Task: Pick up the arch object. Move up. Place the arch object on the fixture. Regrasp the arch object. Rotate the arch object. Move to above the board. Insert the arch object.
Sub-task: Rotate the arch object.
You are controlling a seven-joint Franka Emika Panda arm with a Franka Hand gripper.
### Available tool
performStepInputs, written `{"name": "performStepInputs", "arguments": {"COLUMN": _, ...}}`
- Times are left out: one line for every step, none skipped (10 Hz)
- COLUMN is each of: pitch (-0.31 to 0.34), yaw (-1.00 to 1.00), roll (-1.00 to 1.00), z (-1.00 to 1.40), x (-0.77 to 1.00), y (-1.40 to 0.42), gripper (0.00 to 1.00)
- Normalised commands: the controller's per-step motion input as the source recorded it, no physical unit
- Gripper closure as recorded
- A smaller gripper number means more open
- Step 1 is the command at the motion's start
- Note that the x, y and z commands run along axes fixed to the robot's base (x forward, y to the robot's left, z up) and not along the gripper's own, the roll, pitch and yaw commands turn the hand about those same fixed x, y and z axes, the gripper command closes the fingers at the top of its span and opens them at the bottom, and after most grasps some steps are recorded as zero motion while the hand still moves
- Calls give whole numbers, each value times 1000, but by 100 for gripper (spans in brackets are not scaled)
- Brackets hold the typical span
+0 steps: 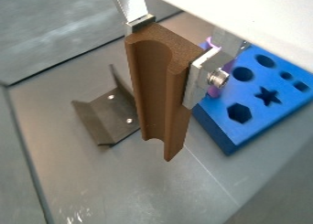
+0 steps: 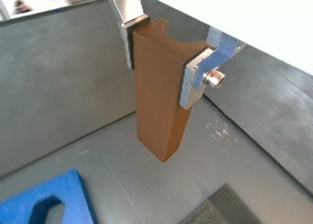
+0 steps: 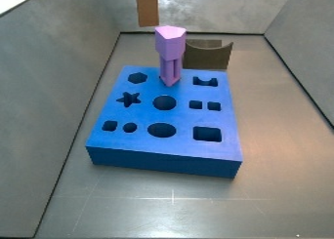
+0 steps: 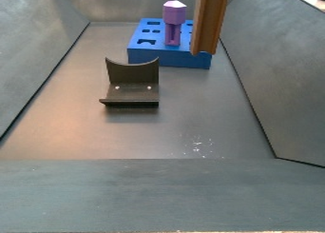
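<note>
- The end effector [image 1: 171, 54] is pinching the arch object [image 1: 159, 95] between its two silver fingers [image 1: 203, 74]; both wrist views show a plate pressed against each opposite face near the upper end.
- The arch object hangs upright and clear of the floor. In a side view it [image 4: 211, 18] appears near the board [image 4: 162, 45], with the fixture [image 4: 131, 81] lower and apart from it.
- Handling judgement: the arch object looks rigid, with flat sides and hard edges. It should not deform under clamping. Its weight appears modest for its length.
- The surface looks smooth and matt. Because the grip sits near one end, the long free portion below may swing or pivot if the clamp force is low.
- Hold point: the flat opposing faces offer the best contact. The grooved face visible in a wrist view gives less pad area and is better avoided.
- Count, arch object: one.
- Count, fixture: one, standing on the floor; in a side view it [image 3: 206, 54] sits just behind the board [image 3: 167, 145].
- Count, board: one, blue, with several shaped cutouts in its top.
- Count, purple peg [image 3: 170, 56]: one, standing upright in the board.
- Count, end effector: one, with two fingers.
</note>
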Motion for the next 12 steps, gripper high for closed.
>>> {"name": "performStepInputs", "arguments": {"pitch": 127, "yaw": -558, "roll": -166, "z": 16, "x": 14, "y": 13, "gripper": 100}}
{"name": "performStepInputs", "arguments": {"pitch": 123, "yaw": -332, "roll": -165, "z": 19, "x": 18, "y": 14, "gripper": 100}}
{"name": "performStepInputs", "arguments": {"pitch": 120, "yaw": -254, "roll": -164, "z": 20, "x": 20, "y": 14, "gripper": 100}}
{"name": "performStepInputs", "arguments": {"pitch": 117, "yaw": -156, "roll": -164, "z": -1000, "x": 0, "y": 0, "gripper": 100}}
{"name": "performStepInputs", "arguments": {"pitch": 102, "yaw": -117, "roll": -163, "z": -1000, "x": 7, "y": 1, "gripper": 100}}
{"name": "performStepInputs", "arguments": {"pitch": 40, "yaw": -85, "roll": -159, "z": -1000, "x": 28, "y": 4, "gripper": 100}}
{"name": "performStepInputs", "arguments": {"pitch": 15, "yaw": -75, "roll": -158, "z": -1000, "x": 24, "y": 5, "gripper": 100}}
{"name": "performStepInputs", "arguments": {"pitch": -22, "yaw": -65, "roll": -157, "z": -1000, "x": 17, "y": 9, "gripper": 100}}
{"name": "performStepInputs", "arguments": {"pitch": -35, "yaw": -59, "roll": -155, "z": -1000, "x": 18, "y": 13, "gripper": 100}}
{"name": "performStepInputs", "arguments": {"pitch": -36, "yaw": -55, "roll": -153, "z": -1000, "x": 22, "y": 20, "gripper": 100}}
{"name": "performStepInputs", "arguments": {"pitch": -34, "yaw": -49, "roll": -152, "z": -770, "x": 26, "y": 25, "gripper": 100}}
{"name": "performStepInputs", "arguments": {"pitch": -34, "yaw": -47, "roll": -150, "z": -602, "x": 25, "y": 25, "gripper": 100}}
